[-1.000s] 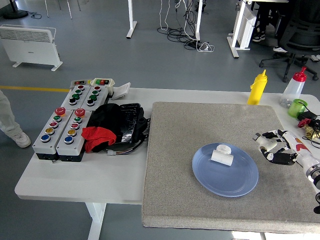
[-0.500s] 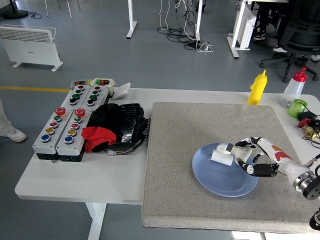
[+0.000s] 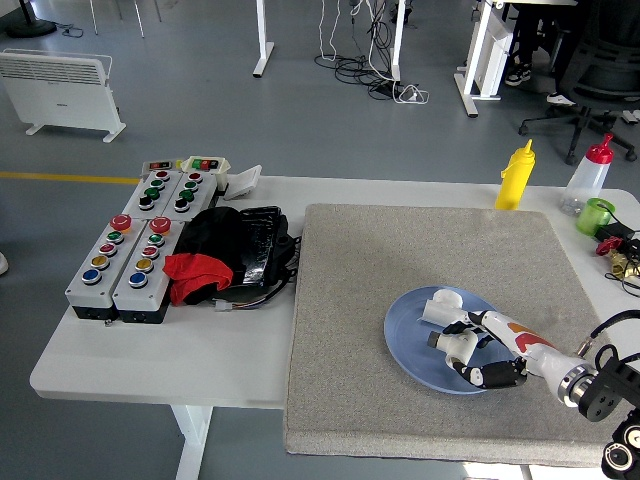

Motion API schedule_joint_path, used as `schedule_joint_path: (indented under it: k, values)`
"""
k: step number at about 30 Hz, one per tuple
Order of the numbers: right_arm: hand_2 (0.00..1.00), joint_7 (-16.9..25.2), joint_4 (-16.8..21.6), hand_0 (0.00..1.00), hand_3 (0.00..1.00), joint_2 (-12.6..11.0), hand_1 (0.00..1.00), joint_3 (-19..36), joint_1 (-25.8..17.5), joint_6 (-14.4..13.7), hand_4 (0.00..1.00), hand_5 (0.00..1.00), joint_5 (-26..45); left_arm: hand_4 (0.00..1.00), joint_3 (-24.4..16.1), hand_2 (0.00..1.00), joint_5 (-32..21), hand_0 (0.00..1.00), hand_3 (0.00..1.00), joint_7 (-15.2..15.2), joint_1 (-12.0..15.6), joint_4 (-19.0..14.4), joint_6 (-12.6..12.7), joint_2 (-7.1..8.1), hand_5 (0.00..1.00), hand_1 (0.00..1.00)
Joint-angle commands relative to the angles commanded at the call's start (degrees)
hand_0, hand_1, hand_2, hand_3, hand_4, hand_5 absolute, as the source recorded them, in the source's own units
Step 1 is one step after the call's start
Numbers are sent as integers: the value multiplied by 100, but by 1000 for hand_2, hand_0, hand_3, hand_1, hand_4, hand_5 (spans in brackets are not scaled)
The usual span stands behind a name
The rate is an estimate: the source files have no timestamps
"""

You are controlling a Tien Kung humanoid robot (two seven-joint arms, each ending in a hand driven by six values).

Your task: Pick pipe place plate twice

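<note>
Blue and shallow, the plate (image 3: 412, 345) lies on the grey felt mat (image 3: 350, 300) that covers the right part of the white table (image 3: 150, 350). The right hand (image 3: 470, 345) reaches in from the lower right corner and sits low over the plate's middle, its black-and-white fingers (image 3: 452, 340) curled and pointing toward the left. They hold a small white pipe fitting. The white pipe (image 3: 440, 304), a short straight piece, rests on the plate just beyond the hand, close to the fingertips; whether they touch it cannot be told.

Well beyond the hand, near the table's far edge, stand a yellow squeeze bottle (image 3: 515, 175) and, further right, a clear bottle with a red cap (image 3: 588, 178). Far off to the hand's left, past the mat's edge, lie a heap of black and red cloth (image 3: 225, 250) and four grey button boxes (image 3: 135, 255).
</note>
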Motion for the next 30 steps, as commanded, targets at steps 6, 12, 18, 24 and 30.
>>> schedule_joint_path:
  k: [6, 12, 18, 24, 30]
  values:
    - [828, -71, 12, 910, 839, -8, 803, 70, 11, 210, 683, 266, -211, 344, 17, 519, 6, 661, 642, 3, -5, 3, -10, 0, 998, 623]
    - [949, -71, 27, 972, 930, 0, 873, 155, -2, 183, 779, 341, -194, 345, 2, 520, 55, 660, 643, 30, -8, 2, -17, 0, 998, 622]
    - [989, -135, 98, 995, 983, -16, 893, 271, -39, 231, 795, 326, -145, 348, 4, 518, 67, 658, 641, 40, -6, 2, -18, 0, 998, 619]
    - [998, 0, 328, 998, 993, -21, 896, 693, -136, 79, 798, 320, 19, 353, 4, 517, 59, 656, 640, 41, -1, 1, -8, 0, 998, 619]
    - [998, 602, 392, 982, 983, 121, 889, 1548, -374, -479, 794, 327, 1029, 355, -23, 516, 97, 654, 640, 54, 20, -3, 2, 0, 998, 618]
